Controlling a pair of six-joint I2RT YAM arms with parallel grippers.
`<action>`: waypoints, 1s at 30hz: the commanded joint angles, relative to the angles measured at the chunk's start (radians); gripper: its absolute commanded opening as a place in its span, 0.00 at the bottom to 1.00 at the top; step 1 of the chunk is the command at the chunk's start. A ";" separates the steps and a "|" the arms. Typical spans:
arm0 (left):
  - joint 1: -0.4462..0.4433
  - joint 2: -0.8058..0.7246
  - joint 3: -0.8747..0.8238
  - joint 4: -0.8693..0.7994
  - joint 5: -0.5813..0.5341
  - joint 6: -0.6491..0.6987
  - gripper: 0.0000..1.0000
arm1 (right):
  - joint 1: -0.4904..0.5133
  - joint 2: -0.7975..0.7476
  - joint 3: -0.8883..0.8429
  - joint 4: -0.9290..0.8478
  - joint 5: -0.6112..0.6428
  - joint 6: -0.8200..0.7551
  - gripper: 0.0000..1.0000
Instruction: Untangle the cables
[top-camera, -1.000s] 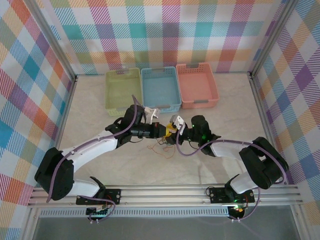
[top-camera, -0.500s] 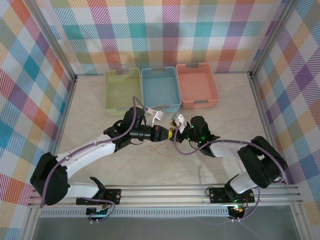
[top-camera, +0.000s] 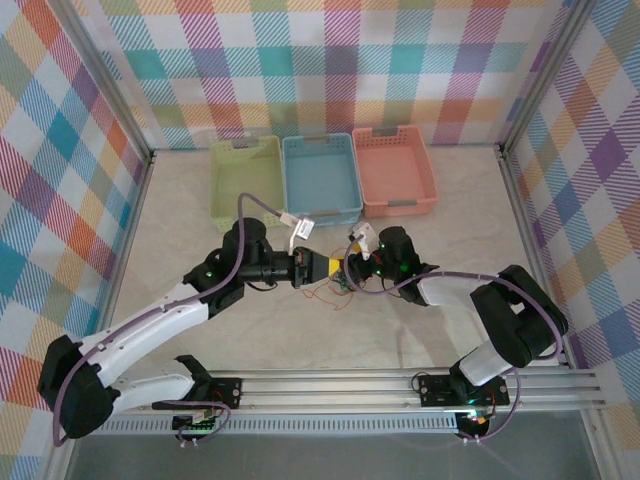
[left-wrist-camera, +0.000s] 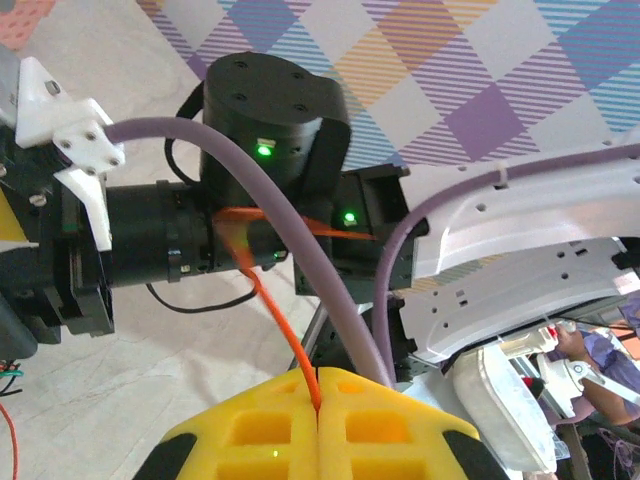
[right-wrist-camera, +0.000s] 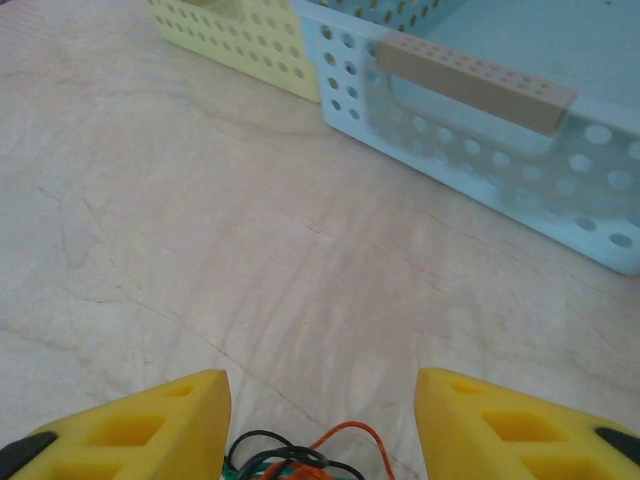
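The cables (top-camera: 323, 292) are thin red-orange, black and green wires lying in a small tangle on the table's middle. My left gripper (top-camera: 320, 266) is well above them. In the left wrist view its yellow jaws (left-wrist-camera: 318, 380) are shut on a red-orange cable (left-wrist-camera: 280, 315), which runs taut up to the right arm's black wrist (left-wrist-camera: 270, 110). My right gripper (top-camera: 345, 275) is well below it. In the right wrist view that gripper (right-wrist-camera: 320, 378) stands open, with the knot of black, green and orange cables (right-wrist-camera: 300, 462) low between its fingers (right-wrist-camera: 150, 425).
Three baskets stand in a row at the back: yellow-green (top-camera: 247, 182), blue (top-camera: 320, 178) and salmon (top-camera: 393, 170). The blue basket's wall (right-wrist-camera: 480, 170) rises just ahead of the right gripper. Aluminium rails frame the table.
The left arm has swung its elbow and forearm out to the left and drawn its gripper slightly back. The right gripper has moved a little to the right; the tangle stays between them.
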 joint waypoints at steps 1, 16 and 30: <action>-0.010 -0.050 -0.012 0.045 -0.018 0.032 0.00 | -0.002 0.007 0.024 -0.022 -0.006 0.026 0.52; -0.009 -0.168 0.026 -0.178 -0.393 0.052 0.00 | -0.003 -0.094 -0.067 0.122 -0.056 0.014 0.51; -0.010 -0.178 0.251 -0.441 -0.521 -0.027 0.00 | 0.060 -0.162 -0.153 0.368 -0.383 -0.065 0.51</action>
